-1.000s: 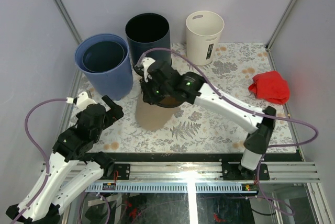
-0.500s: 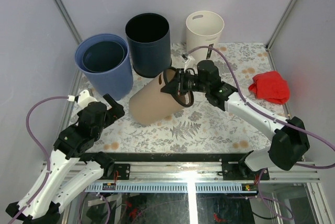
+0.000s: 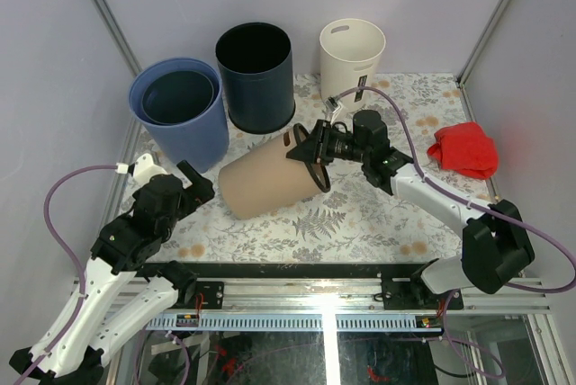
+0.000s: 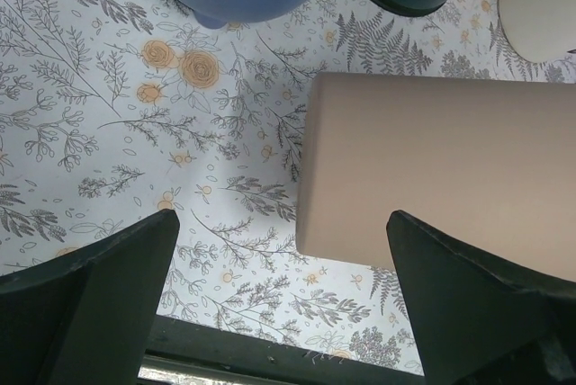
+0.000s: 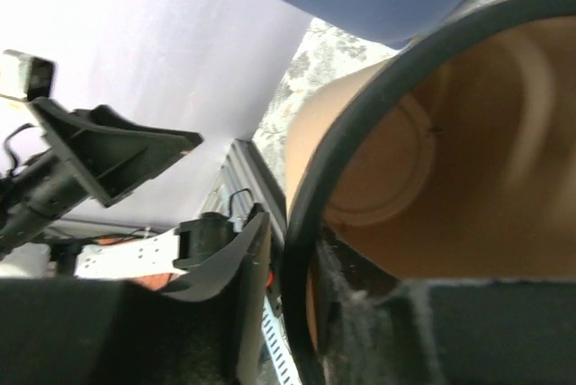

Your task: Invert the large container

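Top external: tan container (image 3: 265, 180) lies on its side mid-frame, probably light, stiff, smooth plastic, best taken at its black rim (image 3: 320, 178), which right gripper (image 3: 301, 147) straddles narrowly, pinch unclear; left gripper (image 3: 196, 183) gapes wide, empty.

left arm (image 3: 90, 304), lower left: white shells, black joints | right arm (image 3: 432, 194), centre right: same, maybe a green light near wrist | cables (image 3: 56, 214): lilac loops, both sides | left gripper (image 4: 283, 214): matt black wedge fingers (image 4: 90, 295)
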